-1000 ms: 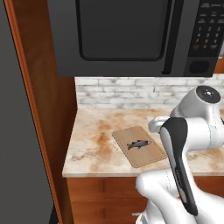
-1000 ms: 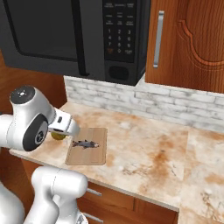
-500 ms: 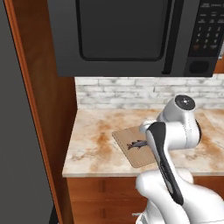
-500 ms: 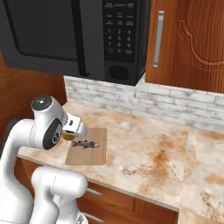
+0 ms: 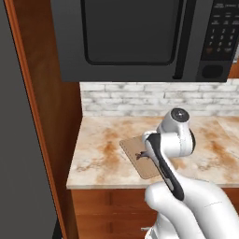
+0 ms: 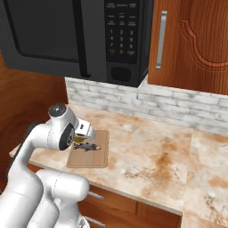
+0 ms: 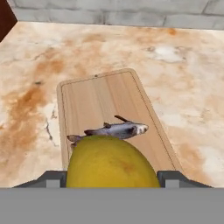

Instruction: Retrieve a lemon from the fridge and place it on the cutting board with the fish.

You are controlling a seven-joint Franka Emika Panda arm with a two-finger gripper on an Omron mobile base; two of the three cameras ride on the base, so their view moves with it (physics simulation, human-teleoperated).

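My gripper [image 7: 111, 180] is shut on the golden-yellow lemon [image 7: 111, 162], which bulges between the two fingertips [image 7: 52, 178] at the bottom of the hand view. Just beyond the lemon, the slim grey fish [image 7: 116, 130] lies on the light-brown cutting board [image 7: 103, 98]. In the right base view the gripper [image 6: 83, 137] hangs low over the board's [image 6: 95, 159] far-left part, with the lemon [image 6: 79, 140] just above and beside the fish [image 6: 88, 146]. In the left base view my arm hides most of the hand; the board [image 5: 132, 148] and the fish [image 5: 141, 155] peek out beside it.
A black microwave [image 6: 75, 33] hangs over the marble counter [image 6: 147, 151], with a brick backsplash [image 5: 126, 98] behind. A wooden side panel [image 5: 51, 121] and a tall dark grey slab [image 5: 18, 140], apparently the fridge's side, close the left. A wooden wall cabinet [image 6: 191, 42] hangs on the right.
The arm has folded down and forward, bringing the gripper and the lemon lower over the cutting board, close to the fish. The jaws have kept their hold.
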